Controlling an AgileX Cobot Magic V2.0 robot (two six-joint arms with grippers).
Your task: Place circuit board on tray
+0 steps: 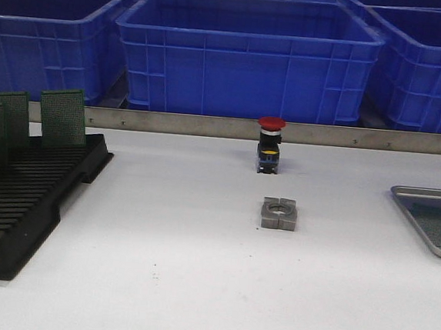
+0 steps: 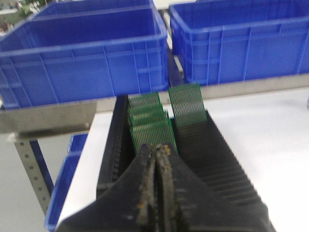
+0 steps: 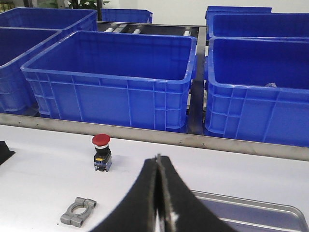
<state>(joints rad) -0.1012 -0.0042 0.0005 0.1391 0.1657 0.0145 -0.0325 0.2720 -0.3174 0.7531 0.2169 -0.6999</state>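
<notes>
Green circuit boards (image 2: pixel 152 133) stand upright in your black rack (image 1: pixel 25 194) (thin, stiff, light); pinch 1 by its top edge. Both grippers (image 2: pixel 155 151) (image 3: pixel 158 158) closed, empty.

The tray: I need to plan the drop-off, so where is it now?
In the front view the grey tray lies at the table's right edge, partly out of frame, right of the grey metal clamp and red push button.

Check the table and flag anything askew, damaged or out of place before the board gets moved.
Nothing looks askew or damaged. The circuit boards stand upright in the black rack, the tray lies flat at the right edge. A red push button and a grey metal clamp sit mid-table, unrelated to the task. Both claws are shut.
</notes>
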